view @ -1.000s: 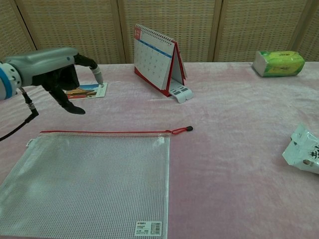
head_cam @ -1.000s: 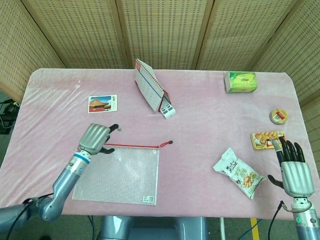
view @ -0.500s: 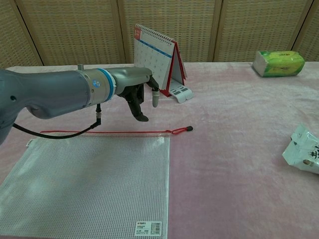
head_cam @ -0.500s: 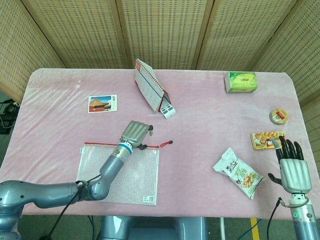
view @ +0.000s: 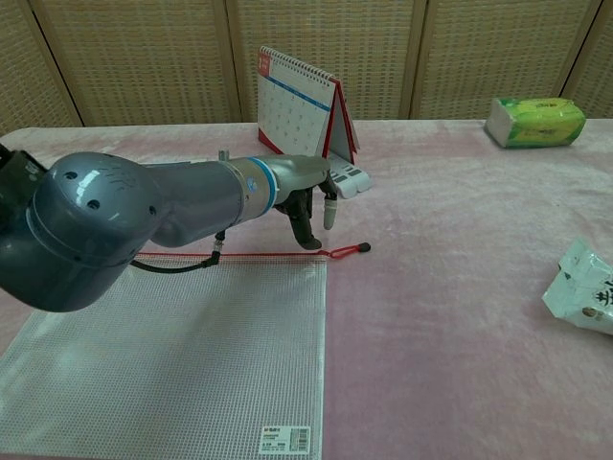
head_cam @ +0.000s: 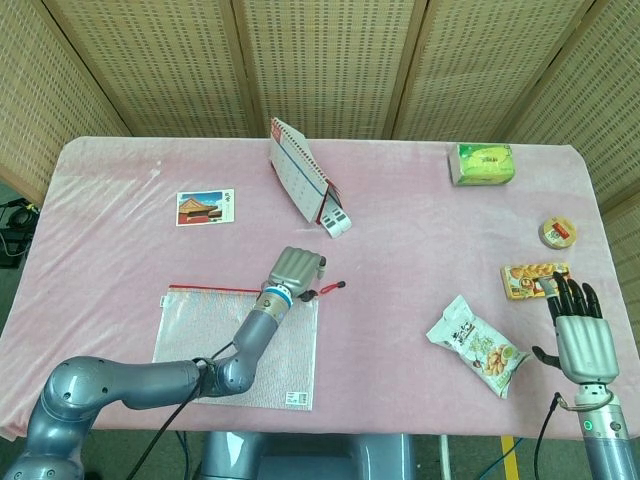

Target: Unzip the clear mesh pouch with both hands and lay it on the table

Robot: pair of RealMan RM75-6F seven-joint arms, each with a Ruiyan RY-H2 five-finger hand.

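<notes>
The clear mesh pouch lies flat near the table's front left, also seen in the chest view as the pouch. Its red zipper runs along the far edge, and the red pull tab with a black tip sticks out at the right end. My left hand hovers over that right end, fingers pointing down just left of the tab, holding nothing. My right hand stays at the table's front right edge with fingers extended and apart, far from the pouch. The chest view does not show it.
A desk calendar stands behind the pouch, with a postcard to its left. A green tissue pack sits far right. A snack bag, an orange snack box and a small round tin lie near my right hand.
My left hand has swept right along the zipper edge, from the pouch's left corner to its right end by the pull tab. The right hand drifted slightly downward.
</notes>
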